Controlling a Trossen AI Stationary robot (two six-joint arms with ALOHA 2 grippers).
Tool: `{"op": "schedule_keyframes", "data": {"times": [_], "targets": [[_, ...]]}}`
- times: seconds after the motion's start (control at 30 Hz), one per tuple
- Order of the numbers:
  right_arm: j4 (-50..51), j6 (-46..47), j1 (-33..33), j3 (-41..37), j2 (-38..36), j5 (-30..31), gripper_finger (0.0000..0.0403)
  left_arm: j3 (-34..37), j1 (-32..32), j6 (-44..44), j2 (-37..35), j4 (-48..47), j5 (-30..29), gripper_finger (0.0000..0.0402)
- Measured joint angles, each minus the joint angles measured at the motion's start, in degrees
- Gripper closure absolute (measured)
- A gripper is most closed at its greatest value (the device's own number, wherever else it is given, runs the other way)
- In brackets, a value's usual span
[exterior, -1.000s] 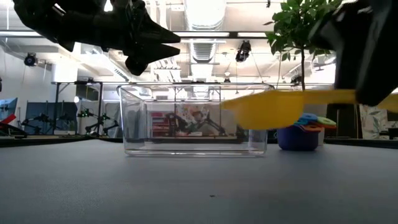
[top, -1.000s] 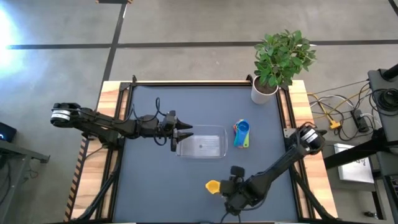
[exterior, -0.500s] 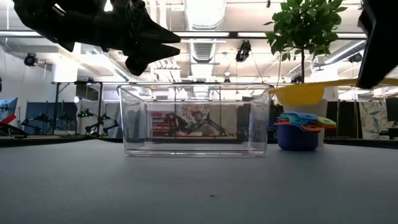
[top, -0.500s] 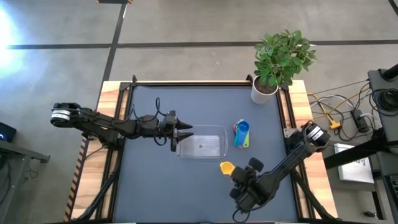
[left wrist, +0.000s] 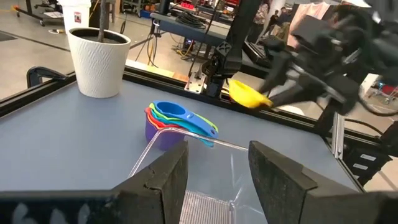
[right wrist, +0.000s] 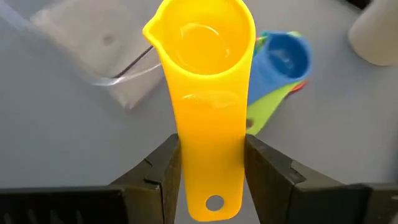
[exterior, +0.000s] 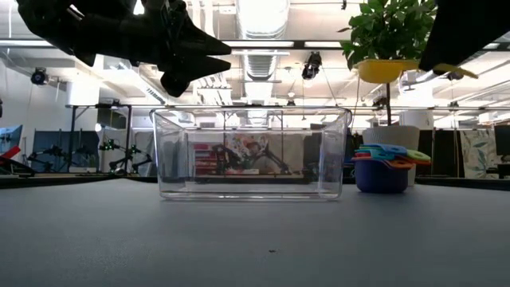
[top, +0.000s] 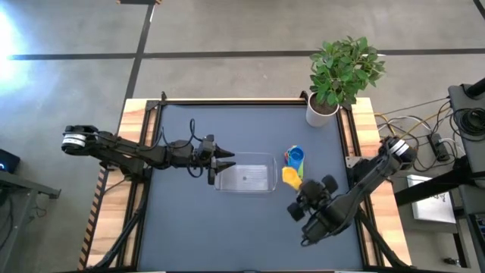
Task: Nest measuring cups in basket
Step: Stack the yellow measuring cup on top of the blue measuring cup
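Observation:
My right gripper (top: 306, 194) carries a yellow measuring cup (top: 292, 177) in the air, close beside a nested stack of measuring cups (top: 295, 161) with the blue one innermost and green and red handles showing. The stack (exterior: 382, 167) stands on its base on the table, right of the clear basket (top: 245, 174). In the right wrist view the yellow cup (right wrist: 204, 62) hovers over the stack (right wrist: 280, 65) and the basket's corner (right wrist: 118, 74). My left gripper (top: 225, 161) is open and hovers at the basket's left end, above its rim (left wrist: 205, 140). My right gripper pinches the yellow cup's flat handle (right wrist: 211, 158) between its two fingers, one on each long edge, near the free end with the hang hole. The fingers lie along the handle. The cup is lifted clear, level, bowl upward and pointing away from the gripper.
A white pot (top: 320, 112) with a green plant stands at the table's far right corner. Wooden side rails (top: 136, 121) border the dark mat. Bare mat lies along the near edge and left of the basket.
My right gripper has carried the yellow cup from the table's near edge toward the far right, rising as it went. The cup now hovers beside the nested stack instead of near the basket's near side. The left arm has kept still.

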State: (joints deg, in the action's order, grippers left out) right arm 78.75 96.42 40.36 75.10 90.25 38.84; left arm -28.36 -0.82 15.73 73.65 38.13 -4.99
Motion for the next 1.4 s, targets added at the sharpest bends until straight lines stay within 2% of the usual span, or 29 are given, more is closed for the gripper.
{"op": "schedule_keyframes", "data": {"times": [0.17, 0.3, 0.47, 0.6, 0.87, 1.13, 1.23, 1.4], "targets": [[-1.1, 3.3, -3.1, -8.9, -6.1, 0.3, 0.0263, 0.0, 0.0, 0.0, 0.0, 0.0, 0.0, 0.0250], [-6.5, 4.0, -5.8, -16.7, -13.0, 0.1, 0.0260, 0.0, 0.0, 0.0, 0.0, 0.0, 0.0, 0.0250], [-19.7, -1.6, -9.2, -25.5, -20.8, -0.4, 0.0259, 0.0, 0.0, -0.2, 0.0, 0.0, 0.0, 0.0250], [-27.1, -6.7, -12.7, -30.2, -23.0, -1.8, 0.0258, 0.0, 0.0, -0.2, 0.0, 0.0, 0.0, 0.0250], [-27.1, -8.9, -17.3, -32.0, -22.8, -2.7, 0.0257, 0.0, 0.0, -0.2, 0.3, 0.0, 0.0, 0.0250], [-27.3, -9.7, -17.7, -32.0, -22.7, -4.8, 0.0256, 0.0, 0.0, -0.5, 0.5, 0.0, 0.0, 0.0250], [-27.5, -10.3, -17.7, -32.0, -22.7, -4.8, 0.0244, 0.0, 0.0, -0.5, 0.5, 0.0, 0.0, 0.0250], [-28.8, -11.6, -17.7, -32.0, -22.7, -4.6, 0.0200, 0.0, 0.0, -0.5, 0.5, 0.0, 0.0, 0.0250]]}}
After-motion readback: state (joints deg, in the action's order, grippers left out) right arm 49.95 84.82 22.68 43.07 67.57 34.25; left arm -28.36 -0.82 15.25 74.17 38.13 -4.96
